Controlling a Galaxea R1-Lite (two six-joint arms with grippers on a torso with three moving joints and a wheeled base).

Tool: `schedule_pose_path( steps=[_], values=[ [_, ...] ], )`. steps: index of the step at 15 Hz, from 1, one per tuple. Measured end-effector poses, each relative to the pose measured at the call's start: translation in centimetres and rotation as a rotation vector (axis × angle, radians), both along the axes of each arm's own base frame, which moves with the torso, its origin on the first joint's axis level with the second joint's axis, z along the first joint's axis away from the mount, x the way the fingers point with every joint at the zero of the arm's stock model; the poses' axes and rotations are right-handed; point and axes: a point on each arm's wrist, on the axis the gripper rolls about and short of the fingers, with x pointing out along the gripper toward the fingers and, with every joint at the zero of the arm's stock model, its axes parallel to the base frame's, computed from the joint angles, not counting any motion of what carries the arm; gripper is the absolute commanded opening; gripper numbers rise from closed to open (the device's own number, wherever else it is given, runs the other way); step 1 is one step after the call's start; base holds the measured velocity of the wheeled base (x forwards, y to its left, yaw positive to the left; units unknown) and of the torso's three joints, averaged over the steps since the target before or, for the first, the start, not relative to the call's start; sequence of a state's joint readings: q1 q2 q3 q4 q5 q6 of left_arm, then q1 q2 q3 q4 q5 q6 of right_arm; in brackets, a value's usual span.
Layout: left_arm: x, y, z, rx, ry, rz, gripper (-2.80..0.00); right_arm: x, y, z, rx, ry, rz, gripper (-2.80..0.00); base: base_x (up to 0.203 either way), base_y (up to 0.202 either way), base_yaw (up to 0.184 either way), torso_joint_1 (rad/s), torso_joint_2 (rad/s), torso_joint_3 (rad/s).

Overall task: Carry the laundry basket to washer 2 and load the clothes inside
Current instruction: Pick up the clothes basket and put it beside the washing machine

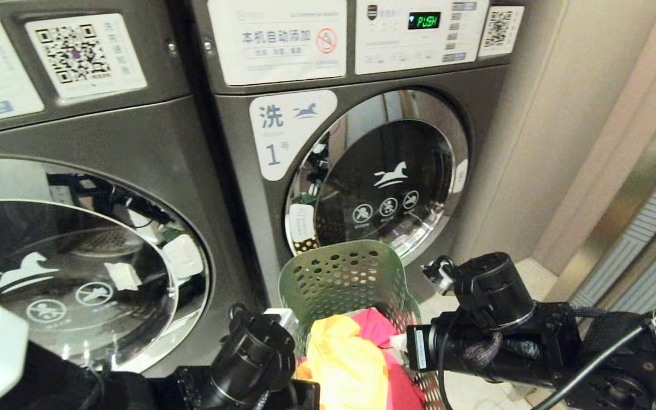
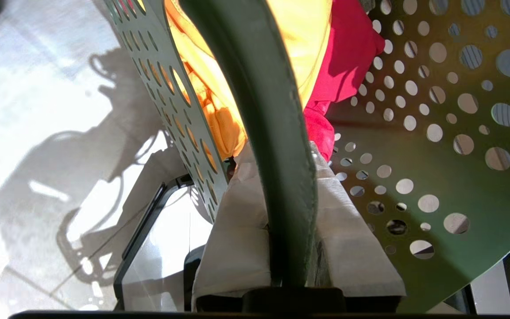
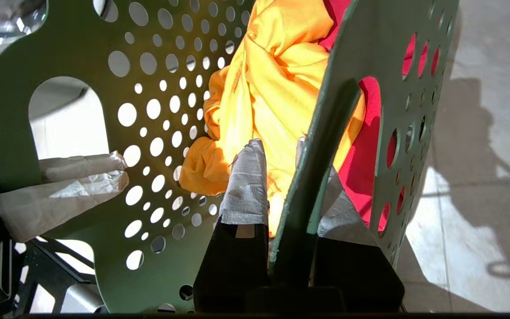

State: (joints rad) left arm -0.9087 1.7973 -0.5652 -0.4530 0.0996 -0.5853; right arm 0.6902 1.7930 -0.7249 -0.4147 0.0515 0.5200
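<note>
The laundry basket (image 1: 344, 273) is pinched at opposite rims by left gripper (image 2: 288, 208) and right gripper (image 3: 301, 186), keeping the clothes (image 1: 351, 359) level for carrying.

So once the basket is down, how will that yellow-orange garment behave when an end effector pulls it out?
Probably floppy: the yellow-orange garment lies bunched in soft folds inside the green laundry basket. It looks thin, so likely light. It rests against the pink-red garment, so it may drag that piece along when lifted.
</note>
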Motion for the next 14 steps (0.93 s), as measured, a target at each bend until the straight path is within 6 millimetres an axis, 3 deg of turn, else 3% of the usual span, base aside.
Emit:
schedule_pose_path(
  steps=[9, 14],
  values=[
    [0.20, -0.33, -0.42, 0.008, 0.010, -0.003, -2.80, 0.12, 0.08, -0.30, -0.016, -0.002, 0.007, -2.80, 0.000, -0.009, 0.175, 0.002, 0.00, 0.003],
    [0.30, -0.42, -0.66, 0.016, 0.012, -0.002, -2.80, 0.09, 0.01, -0.59, -0.023, 0.008, 0.006, -2.80, 0.001, -0.001, 0.042, 0.001, 0.00, 0.001]
  ],
)
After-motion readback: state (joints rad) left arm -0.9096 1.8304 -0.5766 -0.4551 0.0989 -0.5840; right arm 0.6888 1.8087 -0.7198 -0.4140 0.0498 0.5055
